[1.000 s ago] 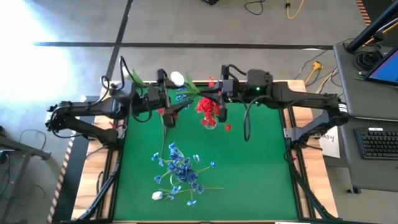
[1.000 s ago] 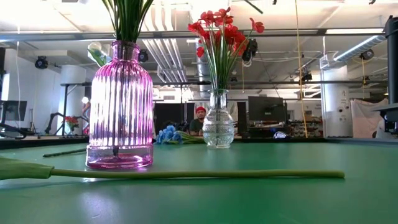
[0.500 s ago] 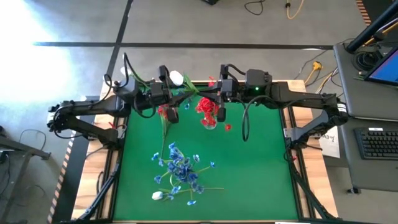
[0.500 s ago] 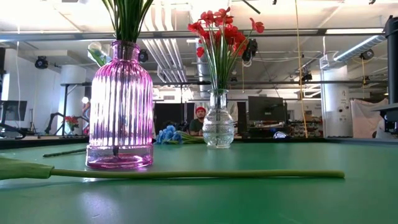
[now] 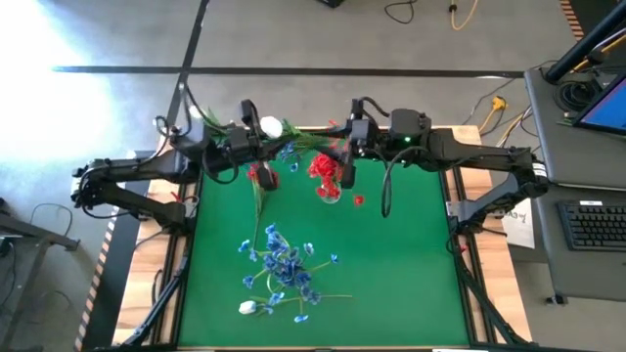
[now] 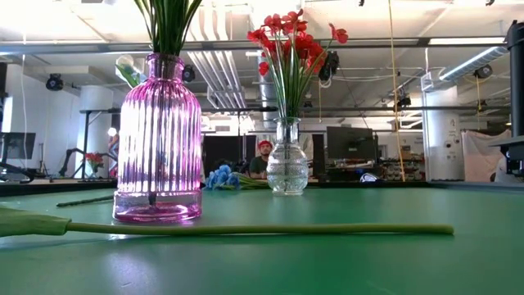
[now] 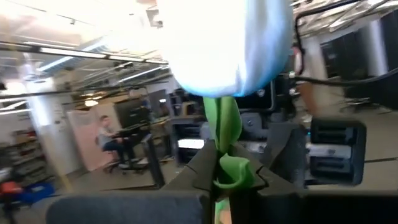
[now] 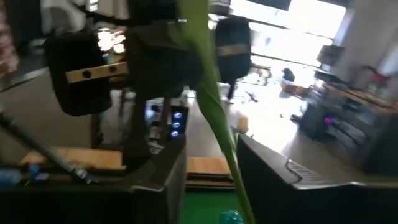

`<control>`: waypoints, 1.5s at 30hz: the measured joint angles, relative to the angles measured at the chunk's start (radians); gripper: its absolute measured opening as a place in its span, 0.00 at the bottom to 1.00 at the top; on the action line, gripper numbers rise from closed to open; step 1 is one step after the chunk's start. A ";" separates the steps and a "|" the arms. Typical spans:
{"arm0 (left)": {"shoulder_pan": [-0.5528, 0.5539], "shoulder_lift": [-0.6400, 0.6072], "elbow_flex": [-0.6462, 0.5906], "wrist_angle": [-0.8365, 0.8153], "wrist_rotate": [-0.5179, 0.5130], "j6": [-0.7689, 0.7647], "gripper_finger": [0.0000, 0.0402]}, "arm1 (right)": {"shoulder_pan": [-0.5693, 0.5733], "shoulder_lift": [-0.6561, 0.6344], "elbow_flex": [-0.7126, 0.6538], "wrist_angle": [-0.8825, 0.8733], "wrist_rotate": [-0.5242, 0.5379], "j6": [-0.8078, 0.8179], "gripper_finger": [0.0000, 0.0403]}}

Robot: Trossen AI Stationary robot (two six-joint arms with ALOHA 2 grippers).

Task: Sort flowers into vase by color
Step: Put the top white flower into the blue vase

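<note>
Looking straight down in the high view, both arms meet at the far edge of the green desk point(image 5: 391, 244). The left hand point(image 5: 256, 145) is pinched shut on a white flower point(image 5: 269, 125). The right hand point(image 5: 344, 156) sits over the clear vase point(image 5: 328, 188) full of red flowers point(image 5: 323, 166), and I can't tell how far it's open from here. A pink vase of blue flowers point(image 5: 284, 266) stands near the front with 1 more white bud point(image 5: 248, 307).

Low view: both vases stand upright and well apart, with a long green stem point(image 6: 246, 229) lying flat in front.

Left wrist view: its fingers point(image 7: 202, 169) are clamped on the stem just under the white bloom.

Right wrist view: fingers point(image 8: 168, 168) are parted, with a green stem running between them.
</note>
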 joint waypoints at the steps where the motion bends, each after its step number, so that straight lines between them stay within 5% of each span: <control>1: 0.000 -0.016 0.000 -0.012 -0.020 0.010 0.00 | 0.000 -0.010 0.000 -0.003 0.029 0.012 0.36; 7: 0.000 -0.126 0.010 -0.156 -0.238 0.105 0.00 | -0.001 -0.075 0.000 -0.060 0.191 0.024 0.46; 15: 0.002 -0.213 0.146 -0.626 -0.600 0.039 0.00 | -0.003 -0.118 0.000 -0.160 0.197 0.032 0.49; 18: 0.026 -0.215 0.208 -0.833 -0.655 -0.057 0.00 | -0.003 -0.116 0.000 -0.207 0.197 0.033 0.49; 23: 0.094 -0.193 0.254 -1.023 -0.625 -0.122 0.00 | -0.003 -0.104 -0.001 -0.244 0.197 0.032 0.49; 30: 0.268 -0.140 0.208 -0.985 -0.293 -0.079 0.00 | -0.003 -0.105 -0.001 -0.312 0.198 0.034 0.49; 45: 0.472 -0.093 0.113 -0.990 -0.231 -0.050 0.00 | -0.003 -0.105 -0.001 -0.351 0.198 0.071 0.49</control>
